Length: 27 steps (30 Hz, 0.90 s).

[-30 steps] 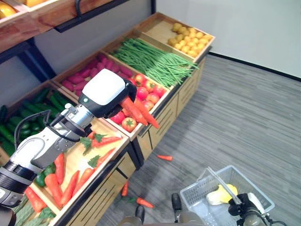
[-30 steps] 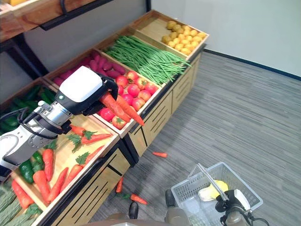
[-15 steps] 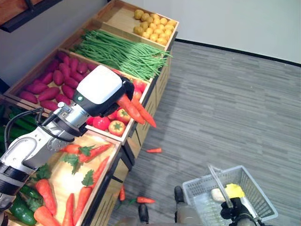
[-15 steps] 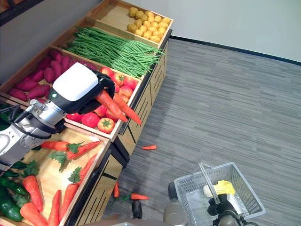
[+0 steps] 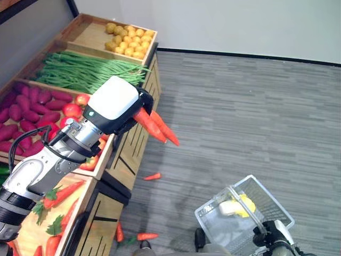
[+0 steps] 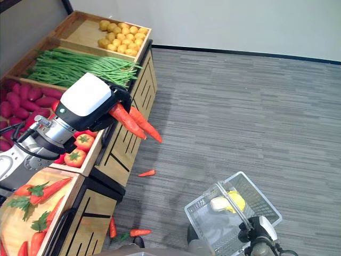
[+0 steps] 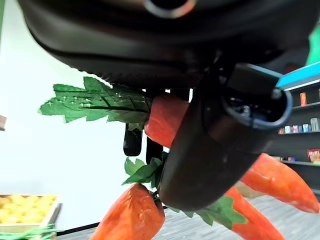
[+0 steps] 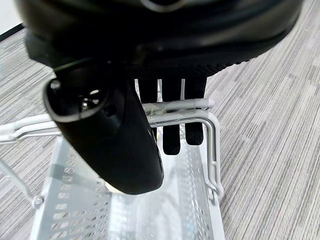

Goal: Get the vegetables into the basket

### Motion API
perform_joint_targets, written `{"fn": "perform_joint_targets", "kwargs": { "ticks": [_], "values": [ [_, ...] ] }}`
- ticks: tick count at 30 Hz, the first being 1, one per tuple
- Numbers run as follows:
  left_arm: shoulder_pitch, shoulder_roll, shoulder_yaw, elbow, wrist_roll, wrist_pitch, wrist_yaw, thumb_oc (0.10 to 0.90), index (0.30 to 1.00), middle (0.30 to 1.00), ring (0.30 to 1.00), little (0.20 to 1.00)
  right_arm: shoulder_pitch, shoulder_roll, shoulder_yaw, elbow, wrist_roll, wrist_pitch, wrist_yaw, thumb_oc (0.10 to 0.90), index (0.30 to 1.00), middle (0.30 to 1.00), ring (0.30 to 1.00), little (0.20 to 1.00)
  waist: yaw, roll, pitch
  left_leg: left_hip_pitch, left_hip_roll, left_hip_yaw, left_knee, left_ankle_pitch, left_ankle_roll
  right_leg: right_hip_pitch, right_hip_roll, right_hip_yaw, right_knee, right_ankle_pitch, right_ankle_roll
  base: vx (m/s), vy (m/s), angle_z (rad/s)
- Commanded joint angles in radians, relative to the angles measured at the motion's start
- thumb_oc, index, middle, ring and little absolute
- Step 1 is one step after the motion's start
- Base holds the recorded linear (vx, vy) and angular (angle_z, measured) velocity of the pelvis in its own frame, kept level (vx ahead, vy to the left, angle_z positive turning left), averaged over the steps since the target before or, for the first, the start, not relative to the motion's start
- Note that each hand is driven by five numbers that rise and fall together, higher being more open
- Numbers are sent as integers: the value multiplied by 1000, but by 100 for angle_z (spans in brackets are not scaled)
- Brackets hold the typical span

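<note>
My left hand [image 5: 133, 106] is shut on a bunch of orange carrots [image 5: 157, 126], held in the air just past the front edge of the produce stand and pointing down over the floor. In the left wrist view the thumb [image 7: 210, 150] presses against the carrots [image 7: 270, 177] and their green leaves. The light grey plastic basket [image 5: 277, 208] hangs at the lower right, well apart from the carrots. My right hand [image 5: 273, 234] is shut on the basket's handle [image 8: 175, 107], with the fingers [image 8: 172, 135] curled over it. A yellow and white item [image 5: 237, 205] lies inside the basket.
The wooden stand on the left holds crates of tomatoes [image 5: 74, 109], green beans [image 5: 80, 72], small yellow produce [image 5: 128, 42], purple sweet potatoes [image 5: 21, 106] and carrots [image 5: 50, 213]. Loose carrots lie on the grey floor [image 5: 152, 176] [image 5: 144, 236] by the stand's base.
The view has swung right, so the stand has slid left. My left hand, still shut on the carrots, has moved from above the tomato crate out past the stand's edge.
</note>
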Motion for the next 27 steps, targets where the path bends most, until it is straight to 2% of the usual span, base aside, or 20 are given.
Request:
{"fn": "perform_joint_targets", "kwargs": {
  "ticks": [1,2,3,4,5,6,8,9,10,12,13,16,22,27],
  "values": [
    [-122,11,73,6,-48,-1,55,400,300,300,300,300,-24,-113,16,-57,11,-35,-55,400,300,300,300,300,-1,-7,-29,-115,16,-55,42,59,-49,39,-85,-54,0,-42,70,-60,-236,-41],
    [-128,-1,61,2,-50,-5,64,400,300,300,300,300,-42,-144,21,-80,6,-34,-59,400,300,300,300,300,5,-3,-15,-120,-2,-118,75,40,-51,41,-83,-34,1,-48,64,-37,-88,-32],
    [-131,-2,60,4,-50,-5,65,400,300,300,300,300,-43,-145,20,-80,6,-34,-58,400,300,300,300,300,5,-3,-16,-126,-2,-118,77,44,-50,37,-83,-34,0,-44,63,-42,-35,-34],
    [-129,-6,56,1,-52,-6,72,400,300,300,300,300,-59,-162,20,-82,8,-34,-63,400,300,300,300,300,19,0,-10,-135,-31,-192,80,35,-46,31,-84,-22,1,-44,63,-77,-32,-44],
    [-128,-6,52,-1,-42,-2,86,400,300,300,300,300,-75,-176,26,-90,6,-41,-68,400,300,300,300,300,35,5,-8,-151,-70,-305,47,27,-32,14,-82,7,4,-33,61,-30,-41,-46],
    [-129,-2,50,-1,-37,0,92,400,300,300,300,300,-78,-180,29,-100,0,-43,-72,400,300,300,300,300,34,8,-15,-153,-76,-335,27,24,-29,10,-79,20,2,-33,62,-13,-45,-49],
    [-136,-3,45,0,-32,1,104,400,300,300,300,300,-81,-187,33,-109,-5,-47,-76,400,300,300,300,300,35,10,-18,-162,-80,-355,18,34,-29,3,-79,32,2,-25,63,33,4,-71],
    [-138,0,45,-2,-34,-1,108,400,300,300,300,300,-82,-187,36,-114,-6,-51,-78,400,300,300,300,300,29,14,-23,-157,-78,-352,1,30,-24,-3,-75,39,3,-25,66,52,44,-56],
    [-149,0,34,-5,-35,-2,101,400,300,300,300,300,-70,-185,39,-138,-11,-53,-77,400,300,300,300,300,19,21,-34,-141,-68,-320,-27,41,-24,-4,-74,44,0,-24,68,68,79,-34],
    [-151,7,22,-13,-41,-9,89,400,300,300,300,300,-72,-180,48,-143,-12,-52,-75,400,300,300,300,300,14,21,-41,-109,-77,-297,-45,28,-14,-6,-81,70,-2,-18,80,84,209,-66],
    [-143,20,27,-15,-44,-13,85,400,300,300,300,300,-65,-163,56,-164,-15,-52,-67,400,300,300,300,300,12,8,-45,-84,-86,-255,-51,8,-3,-18,-94,105,-2,2,95,62,233,-90],
    [-133,27,34,-10,-41,-14,82,400,300,300,300,300,-49,-150,55,-211,-18,-55,-57,400,300,300,300,300,9,-5,-52,-68,-91,-225,-57,-3,0,-26,-107,116,-2,10,106,26,108,-54],
    [-150,38,11,-5,-42,-18,71,400,300,300,300,300,-45,-169,50,-260,-17,-59,-48,400,300,300,300,300,4,-19,-68,-54,-100,-213,-57,-17,7,-26,-119,119,-2,13,113,17,45,-12],
    [-225,22,-99,-2,-68,-33,21,400,300,300,300,300,-65,-250,63,-385,-26,-70,-18,400,300,300,300,300,-6,-25,-89,-39,-105,-219,-57,-23,7,-11,-121,110,-2,9,112,16,2,3]
  ]
}}
